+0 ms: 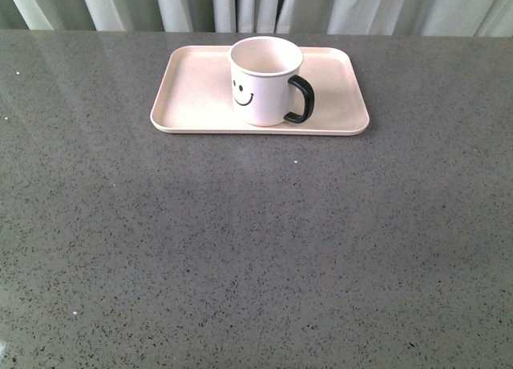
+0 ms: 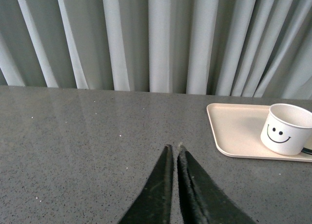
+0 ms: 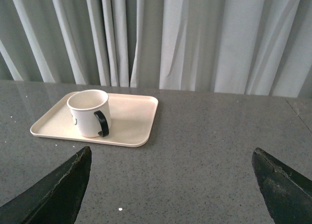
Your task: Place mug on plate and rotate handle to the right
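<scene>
The white mug (image 1: pixel 264 80) with its black smiley face stands upright on the pale pink plate (image 1: pixel 192 96), a little right of the plate's middle. Its black handle (image 1: pixel 300 100) points to the right in the front view. Neither arm shows in the front view. My left gripper (image 2: pixel 174 148) is shut with nothing between its fingers, hovering over bare table to the left of the plate (image 2: pixel 234 131) and mug (image 2: pixel 286 129). My right gripper (image 3: pixel 170 158) is open and holds nothing, well back from the mug (image 3: pixel 87 112) and plate (image 3: pixel 131 119).
The grey speckled tabletop (image 1: pixel 256 249) stretches wide in front of the plate. Pale pleated curtains (image 1: pixel 256 6) hang along the table's far edge, close behind the plate.
</scene>
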Controlling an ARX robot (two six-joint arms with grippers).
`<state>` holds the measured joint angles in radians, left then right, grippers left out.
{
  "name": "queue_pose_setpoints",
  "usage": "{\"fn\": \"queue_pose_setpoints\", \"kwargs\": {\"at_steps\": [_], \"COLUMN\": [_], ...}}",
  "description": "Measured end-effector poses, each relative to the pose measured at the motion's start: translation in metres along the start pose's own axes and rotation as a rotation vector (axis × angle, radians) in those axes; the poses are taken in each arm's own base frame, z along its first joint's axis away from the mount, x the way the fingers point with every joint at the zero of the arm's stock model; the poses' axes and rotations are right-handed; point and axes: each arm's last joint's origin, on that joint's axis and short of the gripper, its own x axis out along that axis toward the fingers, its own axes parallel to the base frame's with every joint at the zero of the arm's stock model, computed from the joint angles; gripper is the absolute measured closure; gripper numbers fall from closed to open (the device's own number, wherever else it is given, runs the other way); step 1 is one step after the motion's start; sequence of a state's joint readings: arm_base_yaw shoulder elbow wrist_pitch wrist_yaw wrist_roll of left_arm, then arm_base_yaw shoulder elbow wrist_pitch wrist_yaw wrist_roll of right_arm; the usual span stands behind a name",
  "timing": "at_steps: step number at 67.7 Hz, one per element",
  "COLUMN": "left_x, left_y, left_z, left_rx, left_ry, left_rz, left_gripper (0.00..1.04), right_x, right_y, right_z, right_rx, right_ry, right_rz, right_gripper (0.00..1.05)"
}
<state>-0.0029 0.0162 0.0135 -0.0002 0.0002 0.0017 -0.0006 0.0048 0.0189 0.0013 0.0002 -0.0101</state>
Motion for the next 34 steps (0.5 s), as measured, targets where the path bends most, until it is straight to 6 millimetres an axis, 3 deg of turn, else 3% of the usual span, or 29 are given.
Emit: {"fn": "queue_pose_setpoints", "kwargs": {"at_steps": [27, 30, 34], "left_x": [0.0000, 0.0000, 0.0000], "left_y": [0.0000, 0.0000, 0.0000], "left_z": [0.0000, 0.0000, 0.0000], "left_rx": [0.000, 0.001, 0.000], "left_ry": [0.000, 0.000, 0.000], "left_rz": [0.000, 0.000, 0.000], "left_gripper": [0.13, 0.08, 0.10], "right_x": [0.0000, 0.0000, 0.0000], "right_y": [0.0000, 0.0000, 0.0000], "right_z": [0.0000, 0.0000, 0.0000], "right_rx": [0.000, 0.000, 0.000], "right_ry": [0.000, 0.000, 0.000], "right_rz": [0.000, 0.000, 0.000], "right_gripper": [0.09, 0.09, 0.09]}}
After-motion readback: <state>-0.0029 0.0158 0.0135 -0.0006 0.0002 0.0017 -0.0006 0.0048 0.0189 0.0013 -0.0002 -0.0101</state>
